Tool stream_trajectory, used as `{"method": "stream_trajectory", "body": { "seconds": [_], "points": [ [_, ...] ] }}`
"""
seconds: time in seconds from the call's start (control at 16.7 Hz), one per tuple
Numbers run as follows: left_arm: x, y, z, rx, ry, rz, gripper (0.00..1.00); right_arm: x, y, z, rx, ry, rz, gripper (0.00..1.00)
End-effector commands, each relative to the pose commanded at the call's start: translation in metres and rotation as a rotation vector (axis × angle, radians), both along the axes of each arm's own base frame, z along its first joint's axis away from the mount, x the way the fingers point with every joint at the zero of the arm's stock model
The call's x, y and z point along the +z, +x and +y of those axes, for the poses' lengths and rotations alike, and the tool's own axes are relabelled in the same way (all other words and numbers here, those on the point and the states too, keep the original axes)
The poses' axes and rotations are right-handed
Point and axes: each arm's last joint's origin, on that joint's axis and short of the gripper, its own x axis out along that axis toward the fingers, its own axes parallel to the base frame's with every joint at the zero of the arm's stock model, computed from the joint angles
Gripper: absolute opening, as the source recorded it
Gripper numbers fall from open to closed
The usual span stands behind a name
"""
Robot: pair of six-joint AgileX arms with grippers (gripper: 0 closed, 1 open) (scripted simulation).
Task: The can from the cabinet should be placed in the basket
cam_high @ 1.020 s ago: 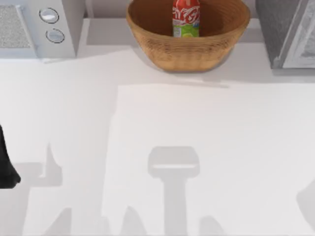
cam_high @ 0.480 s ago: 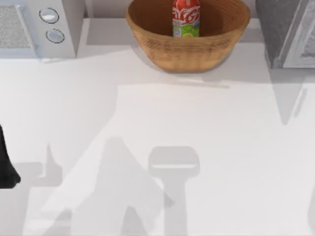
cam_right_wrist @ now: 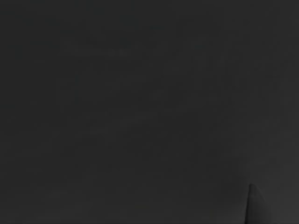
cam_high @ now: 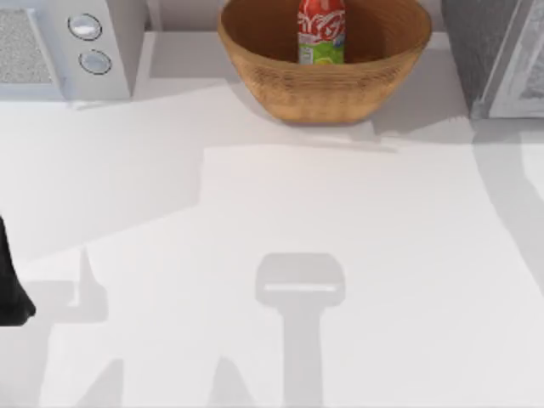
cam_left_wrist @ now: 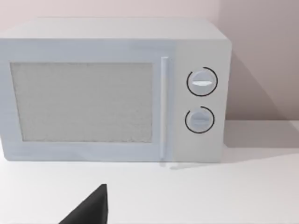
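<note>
The red can (cam_high: 321,32) with white lettering and a green band stands upright inside the woven tan basket (cam_high: 323,89) at the back middle of the table. No gripper touches it. The dark grey speckled cabinet (cam_high: 480,42) stands at the back right, its light framed door panel (cam_high: 525,81) at the picture's edge. A dark part of my left arm (cam_high: 10,289) sits at the table's left edge, far from the basket. In the left wrist view one black fingertip (cam_left_wrist: 91,210) points toward the microwave. The right wrist view is dark.
A white microwave (cam_high: 59,47) with two round knobs (cam_left_wrist: 202,100) stands at the back left. The white table (cam_high: 280,212) stretches in front of the basket, crossed by grey shadows.
The broad grey shadows across the table have shifted from frame to frame. The can, the basket and my left arm stay where they were.
</note>
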Motion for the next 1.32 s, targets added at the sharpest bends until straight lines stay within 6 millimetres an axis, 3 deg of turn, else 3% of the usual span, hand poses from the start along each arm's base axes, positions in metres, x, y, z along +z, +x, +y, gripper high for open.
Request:
{"method": "stream_trajectory", "body": {
  "seconds": [0.12, 0.3, 0.54, 0.6, 0.72, 1.08, 1.32],
  "points": [
    [0.000, 0.000, 0.000, 0.000, 0.000, 0.000, 1.00, -0.001, -0.011, 0.021, 0.000, -0.001, -0.001, 1.00],
    [0.000, 0.000, 0.000, 0.000, 0.000, 0.000, 1.00, -0.001, -0.020, 0.035, 0.000, -0.002, -0.001, 1.00],
    [0.000, 0.000, 0.000, 0.000, 0.000, 0.000, 1.00, -0.002, -0.020, 0.035, 0.000, -0.002, -0.001, 1.00],
    [0.000, 0.000, 0.000, 0.000, 0.000, 0.000, 1.00, 0.005, -0.028, 0.025, -0.043, -0.005, -0.022, 1.00],
    [0.000, 0.000, 0.000, 0.000, 0.000, 0.000, 1.00, 0.006, -0.023, 0.025, -0.044, -0.004, -0.025, 1.00],
    [0.000, 0.000, 0.000, 0.000, 0.000, 0.000, 1.00, 0.005, 0.021, 0.025, -0.043, -0.005, -0.022, 1.00],
    [0.000, 0.000, 0.000, 0.000, 0.000, 0.000, 1.00, 0.007, 0.015, 0.024, -0.038, -0.004, -0.030, 1.00]
  ]
}}
